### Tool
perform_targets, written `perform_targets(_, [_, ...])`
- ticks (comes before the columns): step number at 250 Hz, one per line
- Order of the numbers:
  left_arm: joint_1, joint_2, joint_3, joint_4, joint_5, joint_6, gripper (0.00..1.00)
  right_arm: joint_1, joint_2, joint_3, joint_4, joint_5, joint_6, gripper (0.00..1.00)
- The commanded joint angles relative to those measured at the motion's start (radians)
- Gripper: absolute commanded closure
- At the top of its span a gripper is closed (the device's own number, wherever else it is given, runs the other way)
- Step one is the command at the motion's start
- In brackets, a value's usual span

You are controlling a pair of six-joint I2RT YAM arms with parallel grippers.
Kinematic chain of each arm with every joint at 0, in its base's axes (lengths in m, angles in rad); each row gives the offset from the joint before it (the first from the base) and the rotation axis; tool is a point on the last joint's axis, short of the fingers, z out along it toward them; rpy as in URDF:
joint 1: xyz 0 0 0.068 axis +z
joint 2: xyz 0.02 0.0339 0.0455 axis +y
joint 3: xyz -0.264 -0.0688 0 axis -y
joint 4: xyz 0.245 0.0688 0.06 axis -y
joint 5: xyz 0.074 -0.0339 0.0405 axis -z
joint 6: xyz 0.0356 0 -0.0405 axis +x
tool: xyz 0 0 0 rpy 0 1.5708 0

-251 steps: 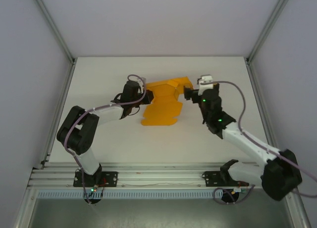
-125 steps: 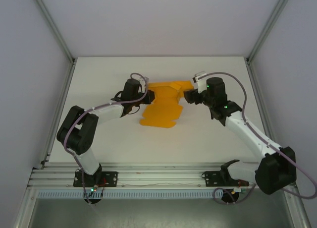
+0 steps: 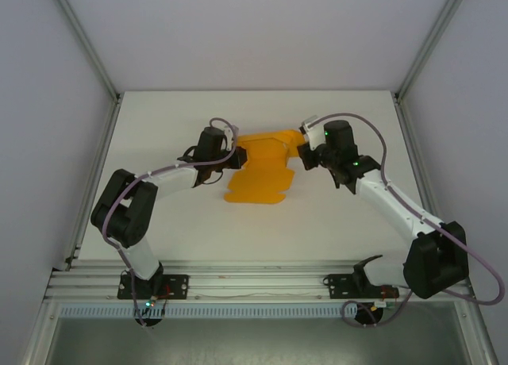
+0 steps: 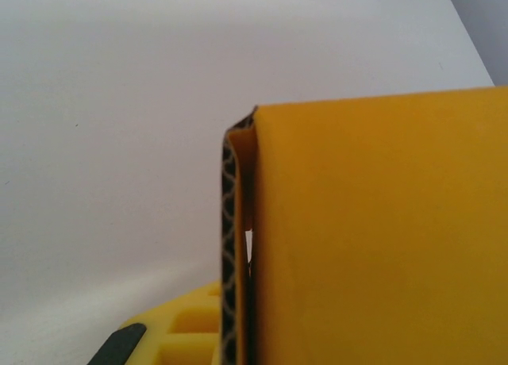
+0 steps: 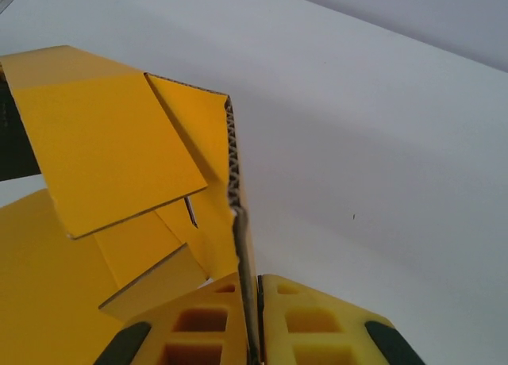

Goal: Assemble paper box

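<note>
Two arms work one paper box (image 3: 258, 170), orange card lying on the white tabletop (image 3: 333, 222) toward its far side. Near half lies flat, far end is folded up. At the box's left edge, the left gripper (image 3: 231, 154) pinches an upright panel: one yellow finger (image 4: 186, 333) sits against the corrugated edge, its mate hidden behind the card. At the far right corner, the right gripper (image 5: 255, 305) has its fingers (image 5: 317, 321) pressed together on a raised flap's edge.
</note>
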Motion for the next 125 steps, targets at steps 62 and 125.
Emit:
perform_targets(62, [-0.015, -0.034, 0.05, -0.02, 0.016, 0.007, 1.0, 0.011, 0.05, 0.056, -0.014, -0.041, 0.052, 0.94])
perform_targets(125, [-0.028, -0.021, 0.081, -0.035, -0.01, -0.045, 1.0, 0.266, 0.153, 0.114, 0.032, 0.508, 0.198, 0.99])
